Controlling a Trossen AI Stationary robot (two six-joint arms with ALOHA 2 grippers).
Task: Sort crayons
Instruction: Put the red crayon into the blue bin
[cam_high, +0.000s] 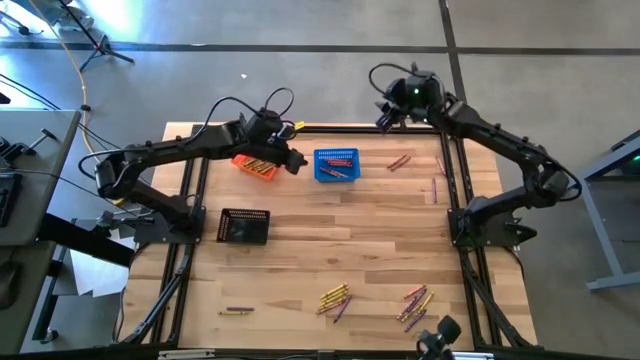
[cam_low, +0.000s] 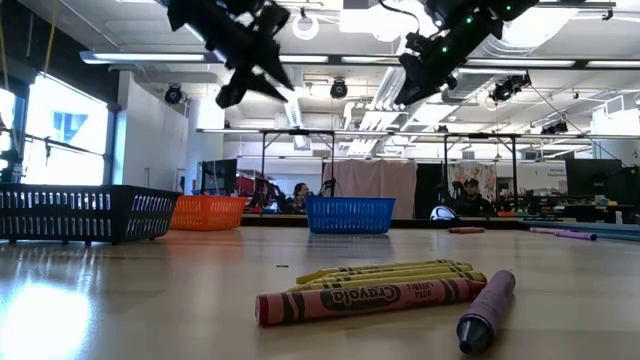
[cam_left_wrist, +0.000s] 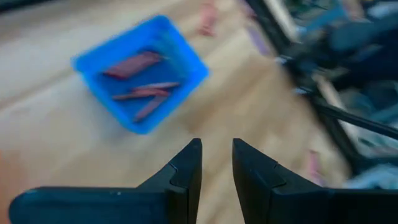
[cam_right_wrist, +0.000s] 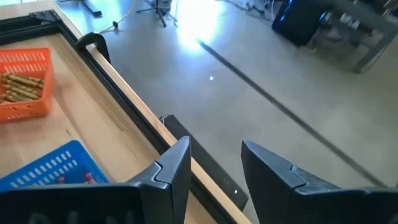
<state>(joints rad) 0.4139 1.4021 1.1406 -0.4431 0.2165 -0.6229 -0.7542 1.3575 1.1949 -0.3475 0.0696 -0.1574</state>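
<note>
Your left hand (cam_high: 292, 158) is hovering empty and slightly parted between the orange basket (cam_high: 255, 166) and blue basket (cam_high: 336, 165), while most of the loose crayons (cam_high: 334, 298) are lying well away toward the surface's near edge.

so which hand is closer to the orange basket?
Left. The left hand hovers just beside the orange basket; the right hand hangs farther off, beyond the blue basket.

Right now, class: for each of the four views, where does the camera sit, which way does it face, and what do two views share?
High: overhead, straight down; both arms, left gripper beside the orange basket.
Low: table height, level; crayons nearest, arms above.
Left wrist: past its fingers onto the blue basket.
Right wrist: right gripper over the table edge.
Shared: the blue basket appears in all four.
</note>
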